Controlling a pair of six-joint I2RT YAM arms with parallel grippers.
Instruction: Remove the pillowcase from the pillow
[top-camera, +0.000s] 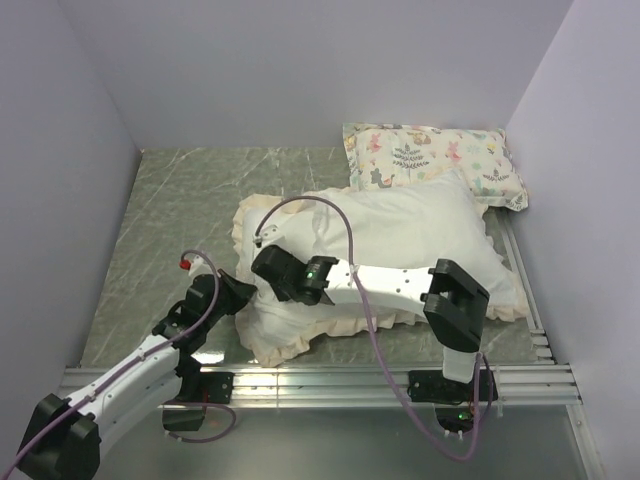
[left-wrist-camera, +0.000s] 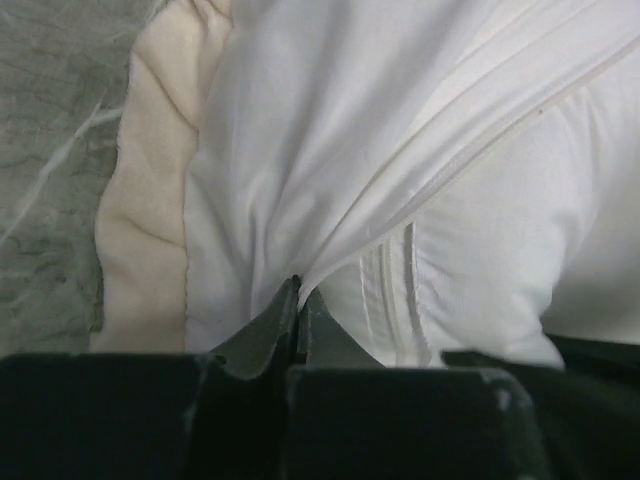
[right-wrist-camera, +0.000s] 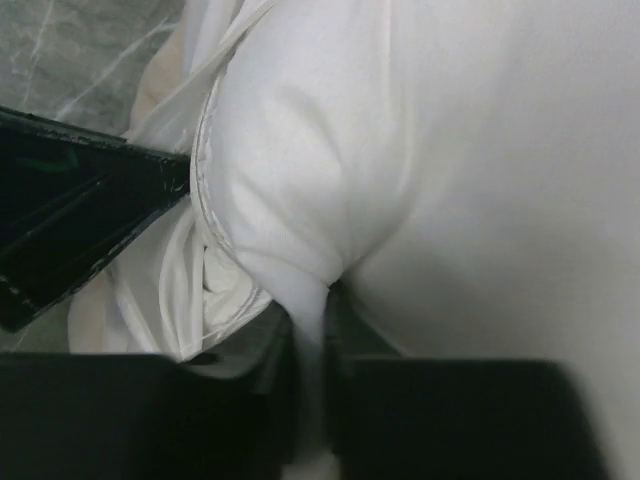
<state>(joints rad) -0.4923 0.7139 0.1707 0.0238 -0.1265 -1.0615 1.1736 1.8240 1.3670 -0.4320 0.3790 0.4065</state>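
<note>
The pillowcase (top-camera: 400, 225) lies mid-table, white side up, with a cream ruffled border; no dark grey shows. My left gripper (top-camera: 243, 292) is at its left end, shut on a thin fold of its white fabric (left-wrist-camera: 330, 255); the gripper (left-wrist-camera: 298, 290) has the ruffle (left-wrist-camera: 140, 230) to its left. My right arm reaches across the pillowcase, and my right gripper (top-camera: 262, 262) is just right of the left one. It (right-wrist-camera: 310, 300) is shut on a white bulge with a piped seam, the pillow (right-wrist-camera: 300, 150). The left finger (right-wrist-camera: 80, 220) shows beside it.
A small animal-print pillow (top-camera: 435, 160) lies at the back right, touching the pillowcase. Walls close in on the left, back and right. A metal rail (top-camera: 330, 378) runs along the near edge. Grey marbled tabletop (top-camera: 180, 210) is at the left.
</note>
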